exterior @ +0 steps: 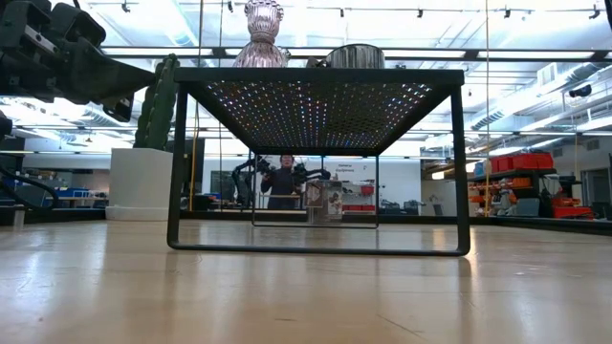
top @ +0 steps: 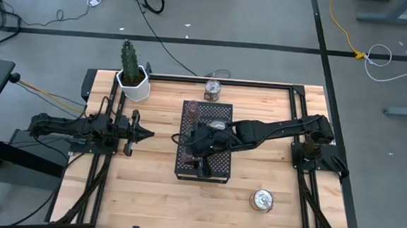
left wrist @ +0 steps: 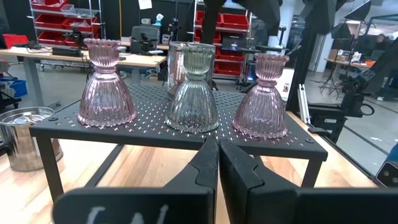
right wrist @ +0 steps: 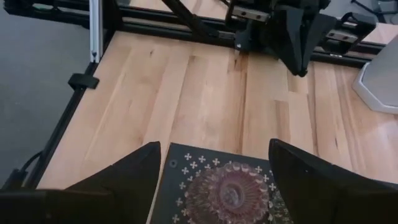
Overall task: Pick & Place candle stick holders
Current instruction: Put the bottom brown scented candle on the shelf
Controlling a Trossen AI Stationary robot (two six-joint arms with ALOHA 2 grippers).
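— Where do we find the candle stick holders?

— We see three on the black perforated stand (top: 218, 164) mid-desk: a pink holder (left wrist: 104, 84), a green holder (left wrist: 193, 90) and a second pink holder (left wrist: 263, 96), all upright. A silvery can (top: 263, 200) sits on the desk (top: 149, 195) near right, another can (top: 213, 90) at the far edge.

— And the claws?

— The right claw (right wrist: 214, 171) hangs wide open above a pink holder, gripping nothing. The left claw (left wrist: 217, 163) waits left of the stand, fingers pressed together, empty, beside the potted cactus (top: 131, 71).
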